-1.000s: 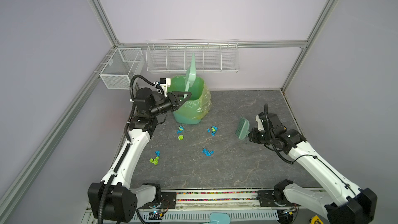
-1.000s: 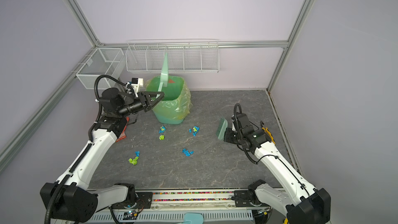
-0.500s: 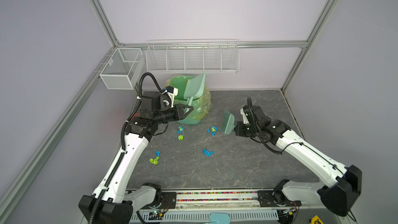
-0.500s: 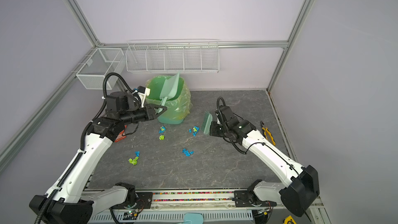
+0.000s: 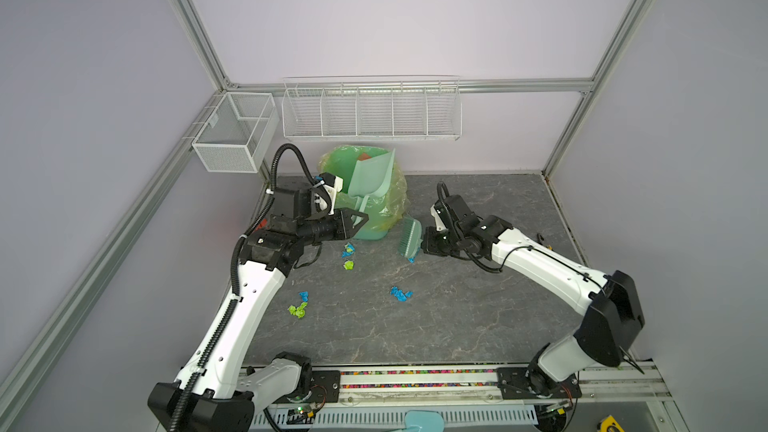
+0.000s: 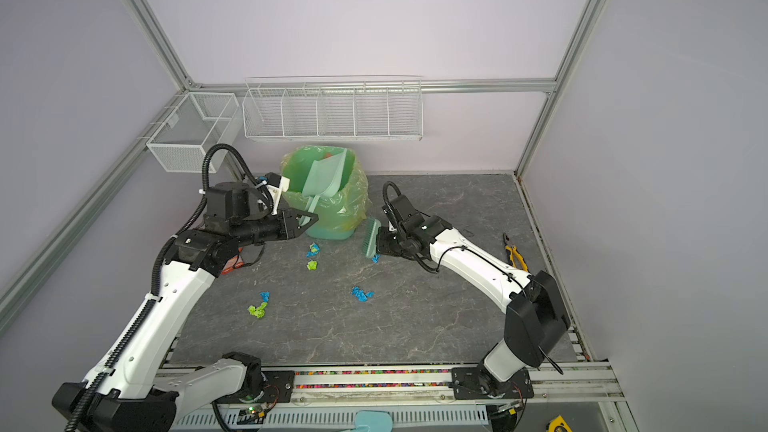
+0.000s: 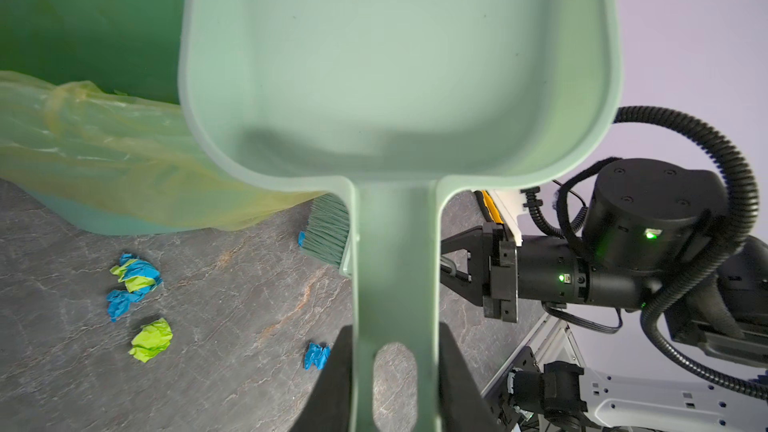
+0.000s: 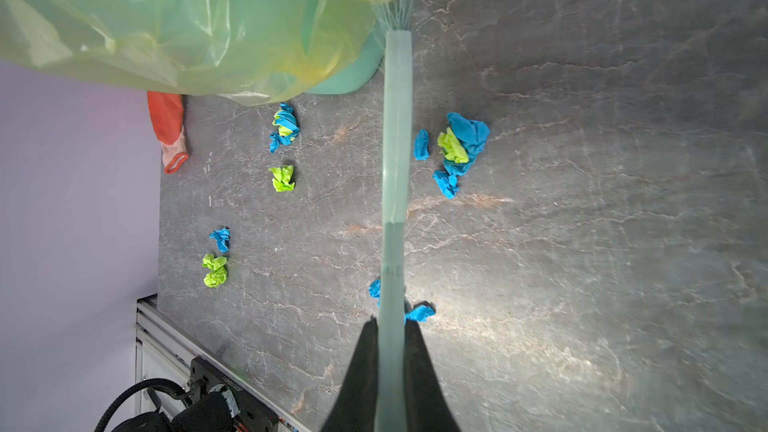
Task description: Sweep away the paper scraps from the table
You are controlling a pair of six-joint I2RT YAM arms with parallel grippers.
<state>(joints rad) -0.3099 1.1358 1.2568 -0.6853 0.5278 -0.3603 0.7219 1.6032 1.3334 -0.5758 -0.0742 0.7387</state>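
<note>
Wrist views alone show clearly: left hand (image 7: 395,336) clamps dustpan (image 7: 399,76), right hand (image 8: 390,324) clamps brush (image 8: 397,118).

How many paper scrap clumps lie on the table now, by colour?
Mixed blue-and-lime crumpled paper clumps: 2
Lime green crumpled paper wads: 2
Bright blue crumpled paper wads: 2
Total: 6, counting loose blue bits with their nearest clump.

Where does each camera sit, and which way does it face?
Top views: high above the front rail, looking down on the table, left arm, right arm, bin.
Left wrist: behind the left gripper, along the dustpan; shows its jaws and the right arm.
Right wrist: behind the right gripper, down the brush at the paper scraps; shows its jaws.
Shared by both wrist views: bin, paper scraps.
</note>
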